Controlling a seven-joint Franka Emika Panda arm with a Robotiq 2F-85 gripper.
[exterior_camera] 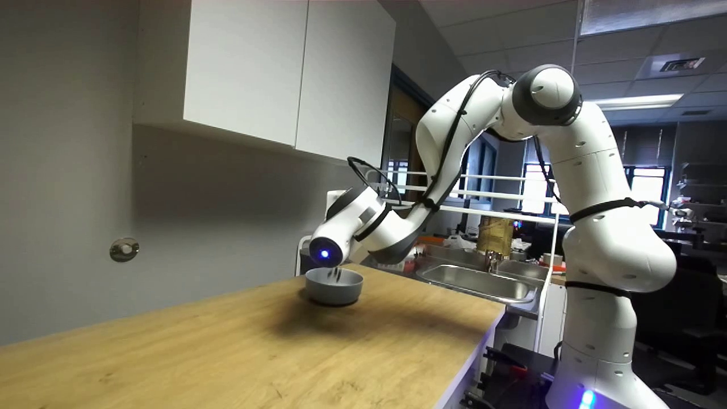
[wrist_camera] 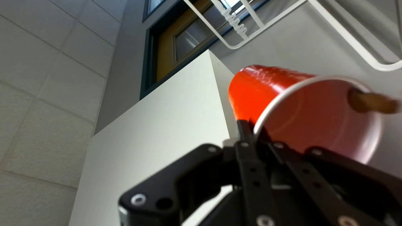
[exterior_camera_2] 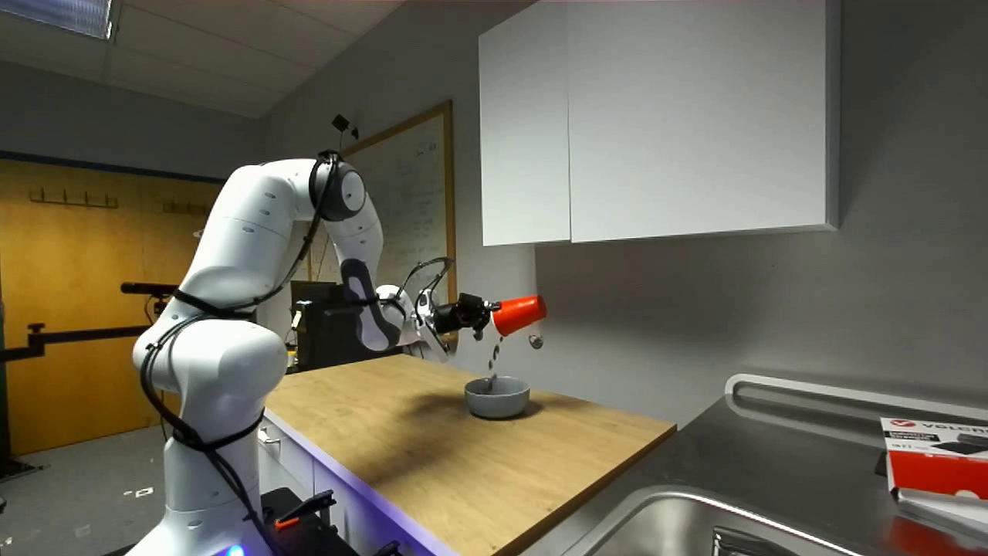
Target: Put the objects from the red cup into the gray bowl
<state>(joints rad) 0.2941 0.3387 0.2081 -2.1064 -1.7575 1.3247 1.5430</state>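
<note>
Pour well under way: small dark objects (exterior_camera_2: 495,352) fall in stream from red cup (exterior_camera_2: 520,314) into gray bowl (exterior_camera_2: 497,403) on desk (exterior_camera: 295,352). Wrist view shows blurred brown piece (wrist_camera: 373,102) at cup's mouth, no others visible inside; I judge few remain. Amount in bowl, I can't tell. My hand (wrist_camera: 255,130) pinches cup by wall at rim, near level, mouth tipped down above bowl; arm (exterior_camera: 590,170) arches high.

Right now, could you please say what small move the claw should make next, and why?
Probably have the claw tip the red cup slightly further: small pieces are dropping from it toward the gray bowl in an exterior view, and the wrist view shows a brown one at the cup's mouth.
</note>
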